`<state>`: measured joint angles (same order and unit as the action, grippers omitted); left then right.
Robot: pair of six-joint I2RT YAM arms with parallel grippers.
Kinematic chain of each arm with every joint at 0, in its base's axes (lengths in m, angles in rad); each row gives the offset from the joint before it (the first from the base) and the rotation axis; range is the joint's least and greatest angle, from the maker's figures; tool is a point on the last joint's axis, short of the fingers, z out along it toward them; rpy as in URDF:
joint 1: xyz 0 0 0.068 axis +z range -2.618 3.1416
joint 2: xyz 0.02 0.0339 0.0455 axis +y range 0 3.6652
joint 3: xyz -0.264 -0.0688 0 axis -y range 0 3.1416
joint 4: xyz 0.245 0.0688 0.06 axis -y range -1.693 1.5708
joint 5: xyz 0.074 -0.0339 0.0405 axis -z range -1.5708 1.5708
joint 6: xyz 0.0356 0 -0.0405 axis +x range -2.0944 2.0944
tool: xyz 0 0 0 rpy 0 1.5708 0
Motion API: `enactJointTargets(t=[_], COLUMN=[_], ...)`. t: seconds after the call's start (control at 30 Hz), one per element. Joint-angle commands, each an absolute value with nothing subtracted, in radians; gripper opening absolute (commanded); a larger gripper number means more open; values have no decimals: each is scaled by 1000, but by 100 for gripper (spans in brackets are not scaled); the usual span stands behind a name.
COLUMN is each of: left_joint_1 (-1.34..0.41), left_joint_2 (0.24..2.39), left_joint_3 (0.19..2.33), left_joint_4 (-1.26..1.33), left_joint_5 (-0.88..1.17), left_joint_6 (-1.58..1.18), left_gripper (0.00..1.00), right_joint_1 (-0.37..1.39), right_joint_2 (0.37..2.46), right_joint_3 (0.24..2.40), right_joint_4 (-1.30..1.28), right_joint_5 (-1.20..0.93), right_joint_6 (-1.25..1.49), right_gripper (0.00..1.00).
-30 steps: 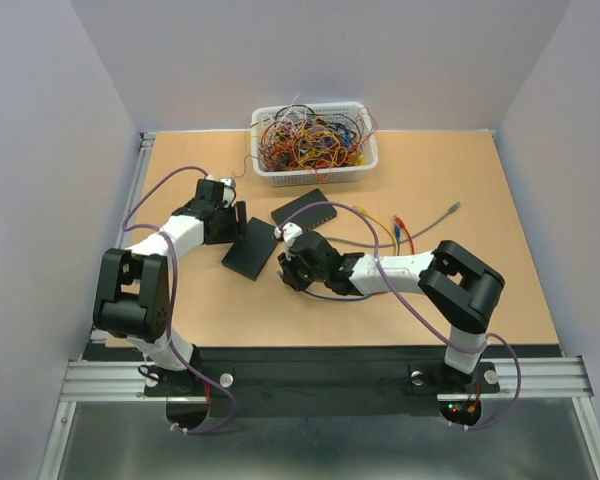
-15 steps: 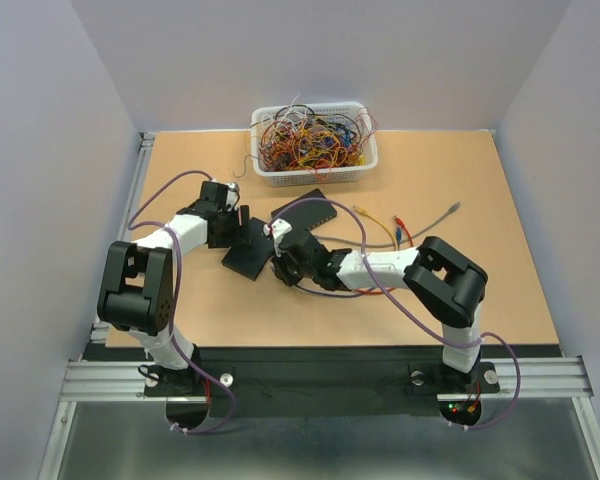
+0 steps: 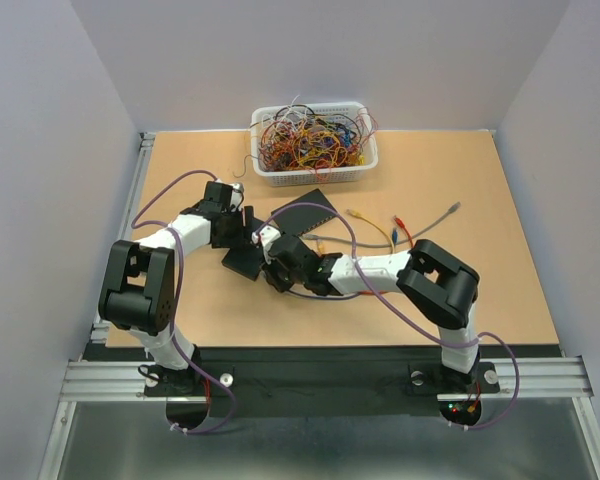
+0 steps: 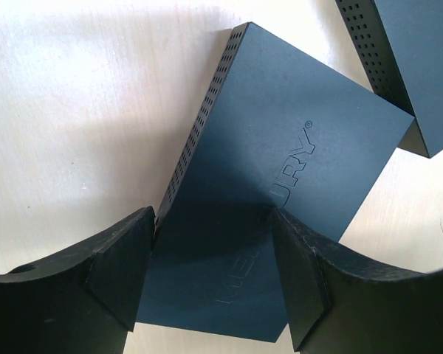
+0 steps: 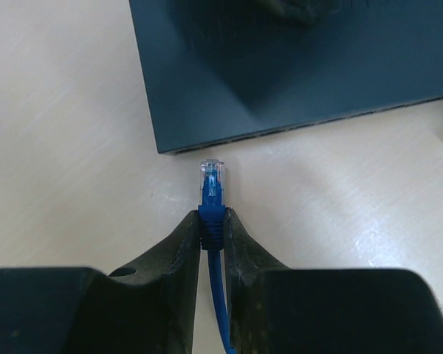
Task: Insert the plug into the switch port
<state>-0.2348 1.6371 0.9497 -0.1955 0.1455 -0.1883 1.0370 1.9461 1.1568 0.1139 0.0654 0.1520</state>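
While my left gripper was at the switch, jaws wide, one at its left edge and one over its top face, I could not tell if it pinched. My right gripper was clamped on the blue plug, whose tip pointed to 12 o'clock, just short of the port edge. The sockets were too dark to see, so I judged it best to square up and push slowly.

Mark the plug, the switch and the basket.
plug (image 5: 212, 174): right wrist view, on its clear head.
switch (image 4: 280, 155): left wrist view, on its top face.
basket (image 3: 315, 177): top external view, on its front wall.
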Motion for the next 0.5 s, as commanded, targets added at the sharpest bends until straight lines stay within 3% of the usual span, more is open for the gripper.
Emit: enactJointTargets(t=[0.0,0.47], left_joint_1=[-253,-268], left_joint_2=[1652,1651], left_joint_3=[956,954], left_joint_4=[-248,-253], left_joint_5=[135,130], left_joint_6=[-172,-169], left_gripper=[75,75], right_joint_1=[1049,1051], right_joint_2=[1967,2005], right_joint_3=[1215,1261], right_joint_4=[133,118], right_joint_5=[92,126], right_joint_6=[133,126], right_gripper=[1,1])
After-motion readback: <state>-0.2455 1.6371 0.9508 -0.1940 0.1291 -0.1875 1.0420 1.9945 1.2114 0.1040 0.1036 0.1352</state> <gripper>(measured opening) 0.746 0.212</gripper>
